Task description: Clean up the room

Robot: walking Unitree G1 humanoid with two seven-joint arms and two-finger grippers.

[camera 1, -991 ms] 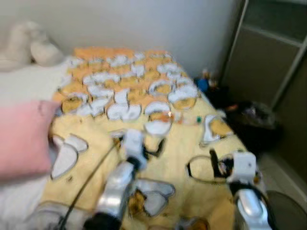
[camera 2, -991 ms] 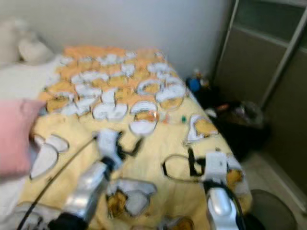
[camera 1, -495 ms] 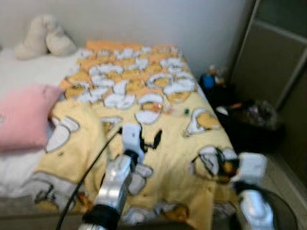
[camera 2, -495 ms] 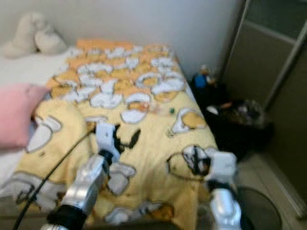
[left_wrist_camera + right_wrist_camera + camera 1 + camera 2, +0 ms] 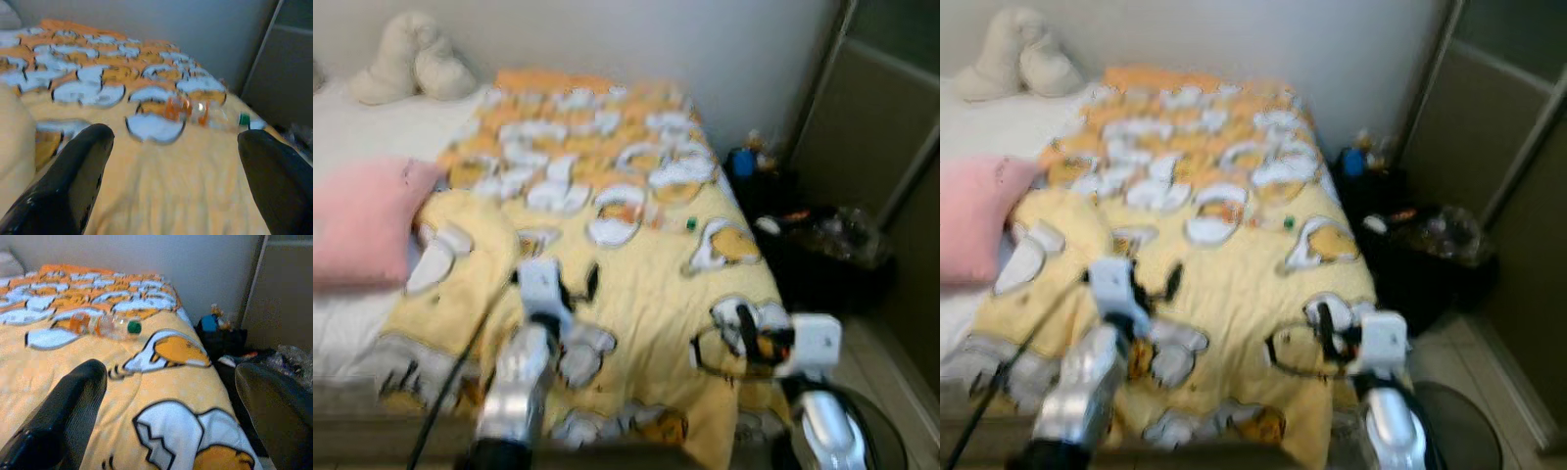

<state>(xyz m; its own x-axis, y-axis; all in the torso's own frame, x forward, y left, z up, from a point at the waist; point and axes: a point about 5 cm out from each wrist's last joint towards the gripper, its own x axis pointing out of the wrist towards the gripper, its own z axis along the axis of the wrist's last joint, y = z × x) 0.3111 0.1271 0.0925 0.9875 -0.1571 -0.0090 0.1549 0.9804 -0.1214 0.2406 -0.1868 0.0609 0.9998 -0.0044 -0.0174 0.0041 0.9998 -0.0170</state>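
We have backed off a little: the yellow blanket (image 5: 636, 284) shows more of its near edge than half a second ago, and our arms sit at about the same height in frame. The plastic bottle (image 5: 100, 325) lies towards the right side of the bed, well ahead. Left gripper (image 5: 171, 181) and right gripper (image 5: 166, 416) both gape wide, empty. Pickup seems not yet begun.

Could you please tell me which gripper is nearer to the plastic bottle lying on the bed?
Probably the left gripper, low on the blanket short of the bottle; the right gripper hangs further back by the bed's corner.
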